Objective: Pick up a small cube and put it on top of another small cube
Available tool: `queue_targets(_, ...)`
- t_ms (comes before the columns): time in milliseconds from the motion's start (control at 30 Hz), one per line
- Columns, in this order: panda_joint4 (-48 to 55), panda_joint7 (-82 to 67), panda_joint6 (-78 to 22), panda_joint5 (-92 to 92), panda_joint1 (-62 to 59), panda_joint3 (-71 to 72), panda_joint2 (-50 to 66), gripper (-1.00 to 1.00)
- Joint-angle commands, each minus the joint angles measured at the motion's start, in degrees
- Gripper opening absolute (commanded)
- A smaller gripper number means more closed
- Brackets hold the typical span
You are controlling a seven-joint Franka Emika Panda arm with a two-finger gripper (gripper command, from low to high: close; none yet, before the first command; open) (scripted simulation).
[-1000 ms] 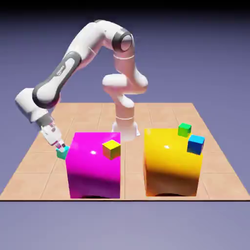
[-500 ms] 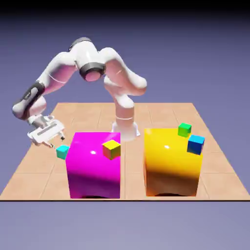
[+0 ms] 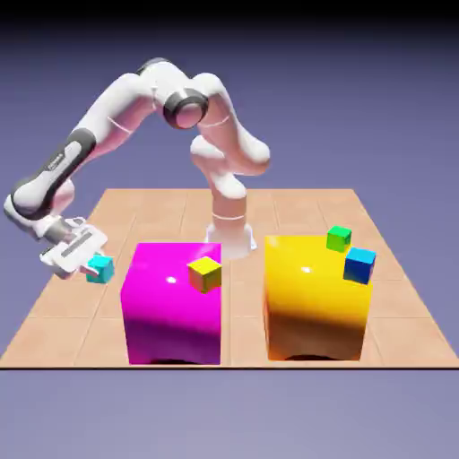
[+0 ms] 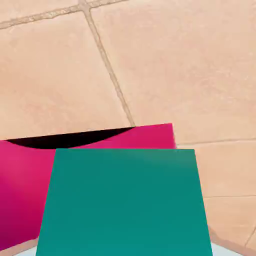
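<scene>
At the exterior view's far left we see the pincer [image 3: 87, 260], tilted at the end of the bent robot arm [image 3: 125, 108] and closed on the teal cube [image 3: 100, 270]. We judge the cube light and stiff, unlikely to dent or break under a firm squeeze; its smooth faces may prove somewhat slippery, so we would take hold of two opposite flat sides, near their middle, and keep the top and bottom clear of the fingers for stacking. As to position, the cube lies between the two fingers, at the pincer's tip and on its side toward the exterior view's right; in the hand view it fills the lower middle and hides the fingertips. Whether it touches the table [image 3: 231, 345] we cannot tell. Next to the right, just beside the cube, stands the large magenta block [image 3: 170, 309], with a small yellow cube [image 3: 205, 275] at its upper right. Farther right we find the large yellow block [image 3: 316, 305], then a small green cube [image 3: 339, 238] and, rightmost, a small blue cube [image 3: 359, 266]. Which small cube is to serve as the base, we cannot tell.
</scene>
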Motion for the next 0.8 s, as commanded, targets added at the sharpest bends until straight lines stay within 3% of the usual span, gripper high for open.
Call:
queue_targets(0, 1.24, 1.66, -0.05, -1.16, 0.26, 2.08, -1.47, -1.00)
queue_targets(367, 13.75, 22.60, -6.47, -10.44, 5.56, 24.68, -13.55, -1.00)
queue_targets(467, 12.97, 23.61, -9.57, -9.07, 6.75, 24.20, -11.23, -1.00)
queue_targets(633, 2.88, 21.25, -1.08, -8.26, 9.47, 25.45, -13.20, -1.00)
queue_targets(667, 2.88, 21.25, -1.08, -8.26, 9.47, 25.45, -13.20, 1.00)
queue_targets(767, 7.03, 22.22, -4.57, -8.59, 8.35, 24.94, -12.39, 1.00)
